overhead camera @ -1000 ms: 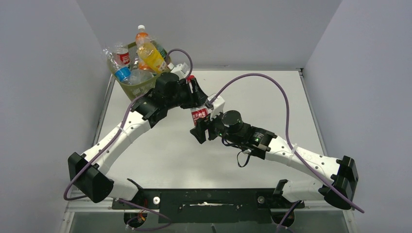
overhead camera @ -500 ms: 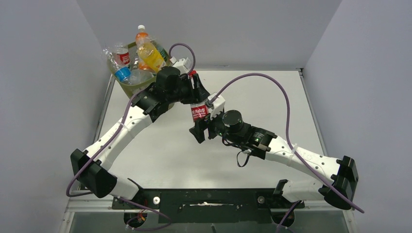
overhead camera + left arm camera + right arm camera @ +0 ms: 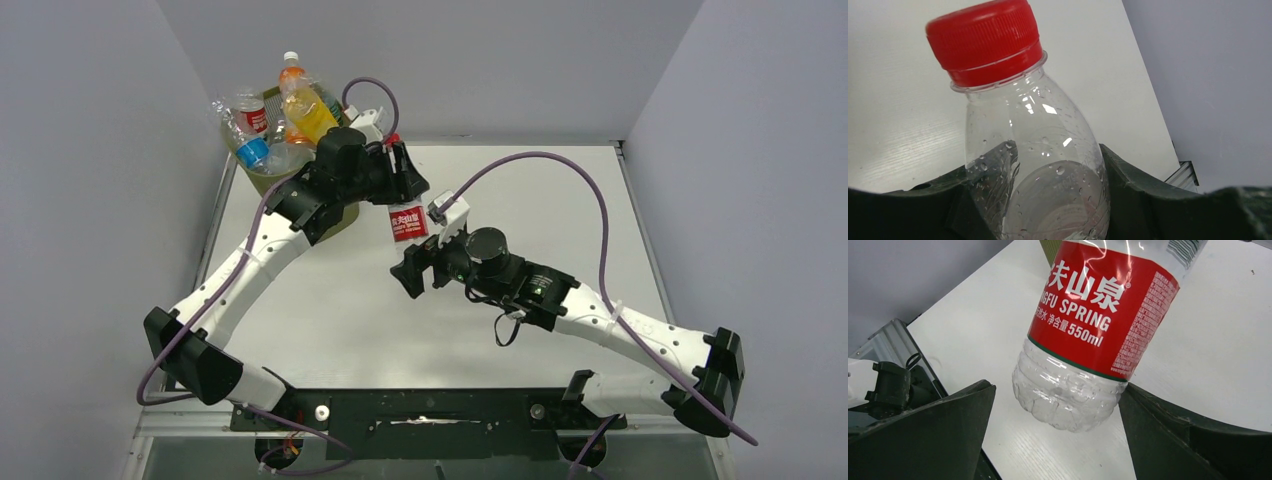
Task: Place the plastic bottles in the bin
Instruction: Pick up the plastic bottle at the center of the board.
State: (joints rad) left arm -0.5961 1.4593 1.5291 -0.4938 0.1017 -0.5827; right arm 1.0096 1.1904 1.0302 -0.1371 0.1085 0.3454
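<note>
Red-capped, red-labelled plastic bottle [image 3: 407,221]: off the table, clamped at the clear shoulder by left gripper [image 3: 403,186], cap jutting past the fingers. Base hanging between the wide-spread fingers of right gripper [image 3: 412,272], touching neither.

Against half a second ago: lifted and carried slightly nearer the bin; label now clear of right gripper, then close against it.

Bin [image 3: 256,180]: olive-green mesh, far left corner, partly hidden behind left arm. Heaped above the rim with plastic bottles [image 3: 300,105]: orange-yellow one topmost, then red-labelled, blue-labelled, clear.

Table [image 3: 560,200]: white, matt. Grey walls [image 3: 90,150] on three sides. Purple cables [image 3: 592,215] looped over both arms.
</note>
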